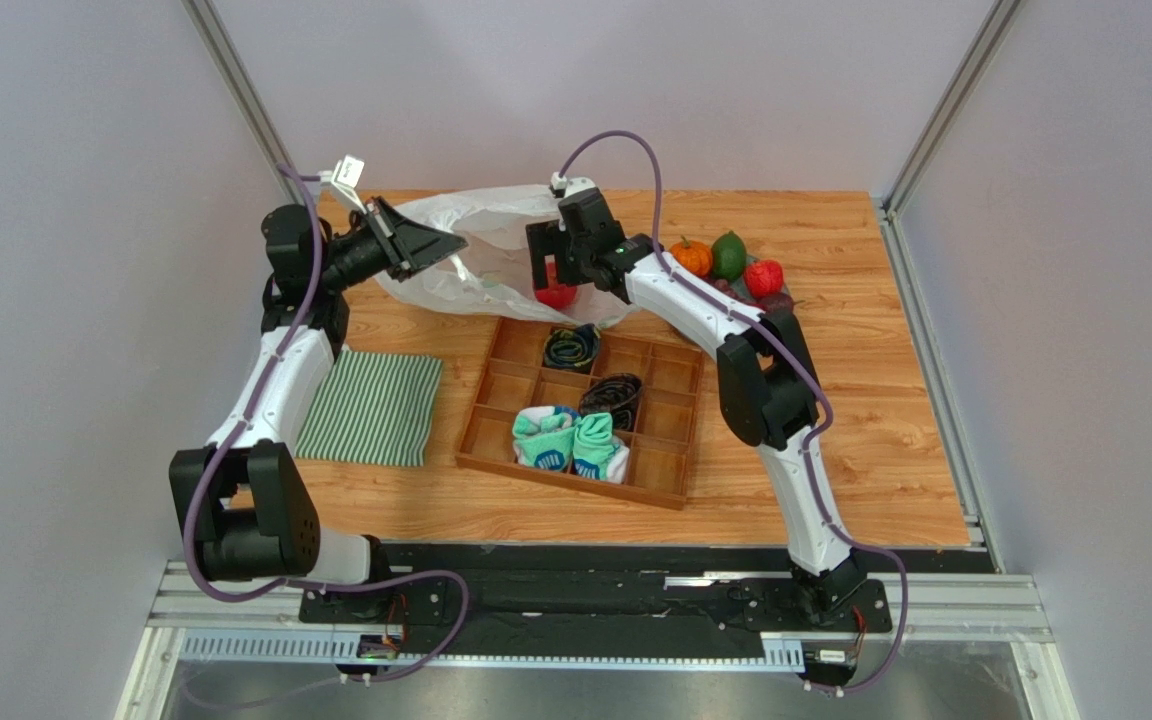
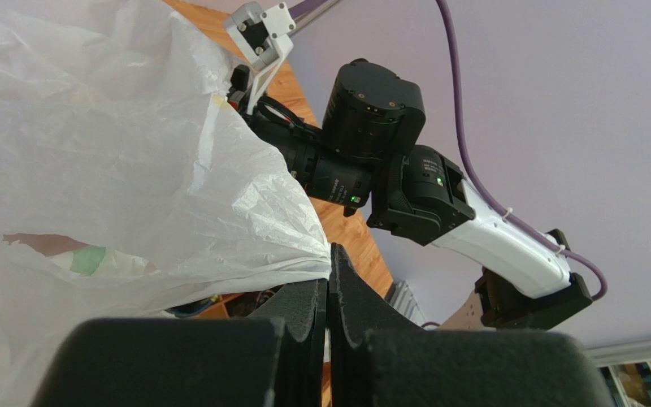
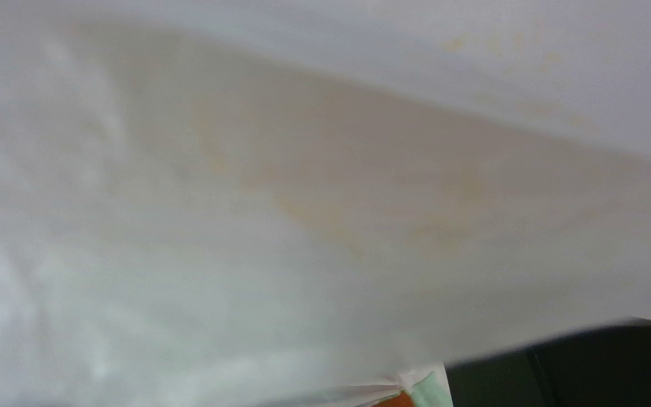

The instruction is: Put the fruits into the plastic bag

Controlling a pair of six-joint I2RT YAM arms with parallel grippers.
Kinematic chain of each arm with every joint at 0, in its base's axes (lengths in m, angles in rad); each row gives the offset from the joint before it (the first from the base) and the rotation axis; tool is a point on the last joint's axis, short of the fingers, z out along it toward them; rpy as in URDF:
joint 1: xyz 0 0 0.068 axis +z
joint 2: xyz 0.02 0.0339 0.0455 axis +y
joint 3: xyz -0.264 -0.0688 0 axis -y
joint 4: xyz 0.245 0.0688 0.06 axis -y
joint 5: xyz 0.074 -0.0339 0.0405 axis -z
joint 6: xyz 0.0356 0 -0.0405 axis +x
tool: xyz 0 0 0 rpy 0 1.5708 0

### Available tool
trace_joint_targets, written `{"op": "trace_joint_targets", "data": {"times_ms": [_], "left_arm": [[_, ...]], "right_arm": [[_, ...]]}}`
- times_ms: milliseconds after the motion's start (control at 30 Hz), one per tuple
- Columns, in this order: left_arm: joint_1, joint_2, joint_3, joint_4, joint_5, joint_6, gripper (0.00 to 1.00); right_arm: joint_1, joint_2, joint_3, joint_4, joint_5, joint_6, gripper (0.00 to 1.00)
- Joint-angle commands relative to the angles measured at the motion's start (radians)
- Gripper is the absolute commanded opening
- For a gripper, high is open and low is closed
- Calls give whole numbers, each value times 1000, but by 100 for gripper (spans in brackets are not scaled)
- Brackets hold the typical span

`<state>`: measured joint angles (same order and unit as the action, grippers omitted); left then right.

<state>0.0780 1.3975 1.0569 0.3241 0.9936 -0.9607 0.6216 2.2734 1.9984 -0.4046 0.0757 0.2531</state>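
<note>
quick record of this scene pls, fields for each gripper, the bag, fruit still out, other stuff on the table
left gripper: shut, pinching an edge of the plastic bag
right gripper: at the bag's mouth, red apple at its fingertips; grip unclear
bag: white, crinkled, at the table's far side
fruit still out: orange pumpkin, green avocado, second red apple
other: wooden tray with teal socks; striped cloth
</note>
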Motion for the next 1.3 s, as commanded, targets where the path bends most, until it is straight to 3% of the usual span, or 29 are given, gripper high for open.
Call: {"op": "trace_joint_targets", "data": {"times_ms": [0, 267, 533, 667, 1000, 1267], "left_arm": [[-3, -15, 0, 13, 17, 34, 0], [-1, -15, 5, -71, -6, 82, 0], [0, -51, 28, -238, -42, 175, 0], [0, -60, 40, -280, -49, 206, 0], [0, -86, 72, -393, -96, 296, 0], [-1, -94, 77, -408, -101, 310, 0]], "right_arm": [[3, 2, 39, 30, -30, -6, 93], [9, -93, -103, 105, -138, 15, 88], [30, -459, -420, 262, -319, 3, 84], [32, -607, -495, 225, -405, -26, 84], [-65, -818, -575, -92, -231, -2, 84], [-290, -980, -843, -85, -192, 126, 83]]}}
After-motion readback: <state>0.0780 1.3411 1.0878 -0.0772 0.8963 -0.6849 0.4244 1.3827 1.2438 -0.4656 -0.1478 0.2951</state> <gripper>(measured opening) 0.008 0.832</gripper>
